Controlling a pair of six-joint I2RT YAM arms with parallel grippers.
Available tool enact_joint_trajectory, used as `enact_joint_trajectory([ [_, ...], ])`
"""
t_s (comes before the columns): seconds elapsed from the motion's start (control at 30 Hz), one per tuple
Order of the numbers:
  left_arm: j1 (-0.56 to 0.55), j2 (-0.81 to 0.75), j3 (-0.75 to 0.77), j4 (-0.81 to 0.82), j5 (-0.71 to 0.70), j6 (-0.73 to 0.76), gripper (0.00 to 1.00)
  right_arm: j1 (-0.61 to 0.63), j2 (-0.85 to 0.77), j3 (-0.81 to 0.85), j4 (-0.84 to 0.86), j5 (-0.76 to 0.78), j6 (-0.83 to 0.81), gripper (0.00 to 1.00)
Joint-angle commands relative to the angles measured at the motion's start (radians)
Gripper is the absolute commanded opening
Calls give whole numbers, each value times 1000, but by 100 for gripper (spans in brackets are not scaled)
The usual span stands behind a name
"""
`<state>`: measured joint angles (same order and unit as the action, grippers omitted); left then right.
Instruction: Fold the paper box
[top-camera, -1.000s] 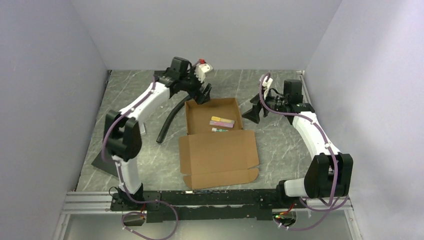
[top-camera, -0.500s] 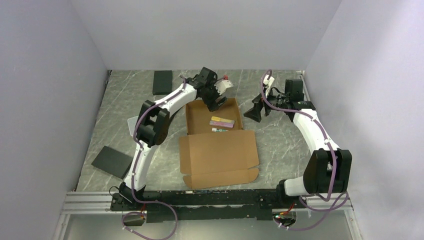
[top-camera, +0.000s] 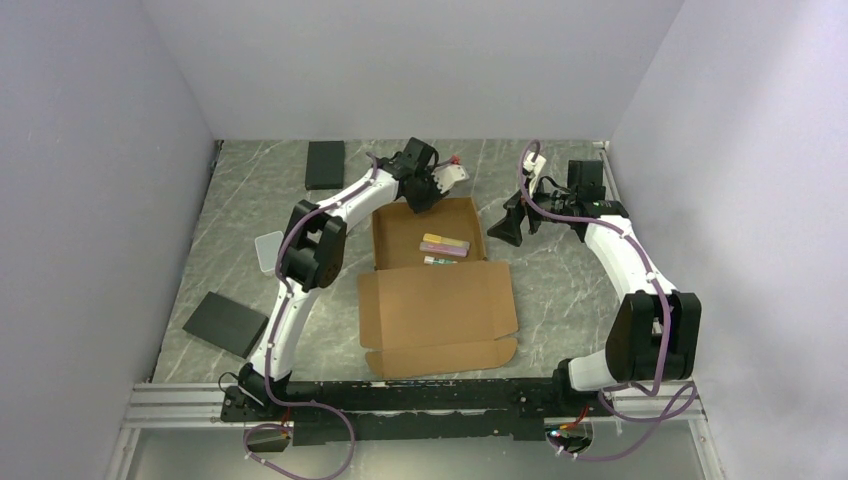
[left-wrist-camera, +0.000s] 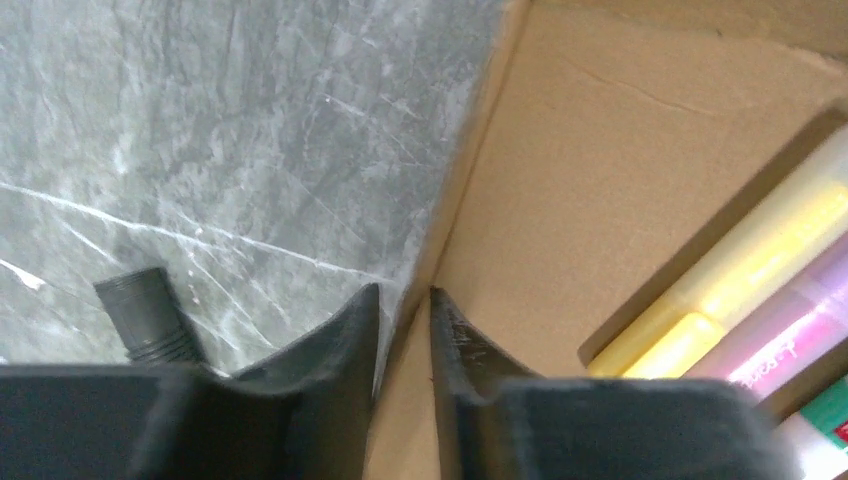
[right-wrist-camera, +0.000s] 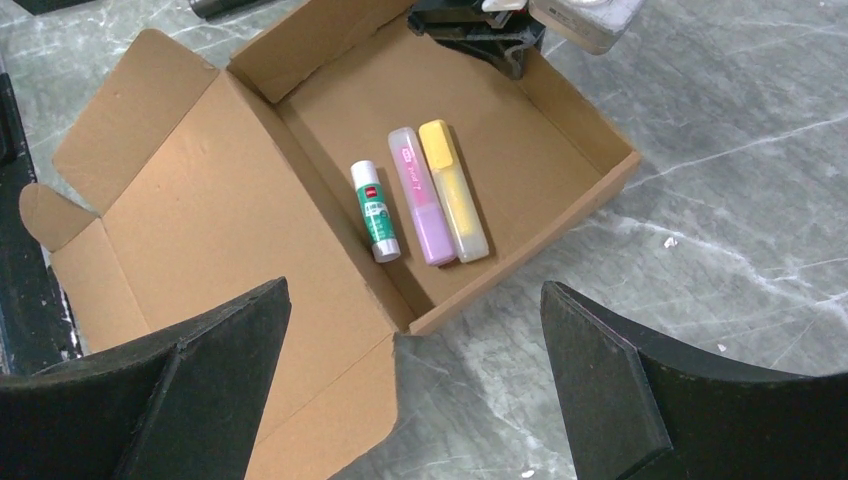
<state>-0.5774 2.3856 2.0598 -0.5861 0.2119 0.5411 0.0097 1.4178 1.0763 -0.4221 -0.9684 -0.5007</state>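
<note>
1. Top external: the paper box (top-camera: 440, 305) is lying open at centre frame, lid flat toward the bottom.
2. The left gripper (left-wrist-camera: 402, 295) is straddling the tray's upper-frame wall, fingers (left-wrist-camera: 340, 345) nearly together; clamping cannot be told. The right gripper (top-camera: 505, 228) is hovering spread wide, right of it.
3. Risk: a skewed pinch buckling that thin wall or dragging the tray.
4. Two highlighters (right-wrist-camera: 455, 190) and a glue stick (right-wrist-camera: 375, 212) are lying inside, low; a black block (top-camera: 324, 163) is sitting upper left.

Left arm stretched far forward, left end effector (left-wrist-camera: 403, 292) fingers nearly together. Right end effector (right-wrist-camera: 415, 288) fingers spread wide.
</note>
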Motion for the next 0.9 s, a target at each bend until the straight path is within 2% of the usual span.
enact_joint_trajectory([
  [0.0,-2,-10,31,-5,22,13,15,-4,0,39,-7,-5,-32,100],
  [0.07,-2,-19,23,-3,7,2,0,-4,0,39,-9,-4,-34,100],
  [0.23,0,-101,-80,95,-101,-92,0,-4,0,42,-18,-4,-43,100],
  [0.33,5,-193,-202,188,-176,-194,0,-4,4,49,-32,-4,-47,100],
  [0.5,18,-316,-333,235,-288,-386,0,-4,1,58,-44,-1,-52,100],
  [0.73,41,-442,-462,158,-530,-761,0,-31,-13,75,-56,11,-26,100],
  [0.87,71,-493,-510,58,-571,-1017,0,-41,-30,68,-29,17,15,100],
])
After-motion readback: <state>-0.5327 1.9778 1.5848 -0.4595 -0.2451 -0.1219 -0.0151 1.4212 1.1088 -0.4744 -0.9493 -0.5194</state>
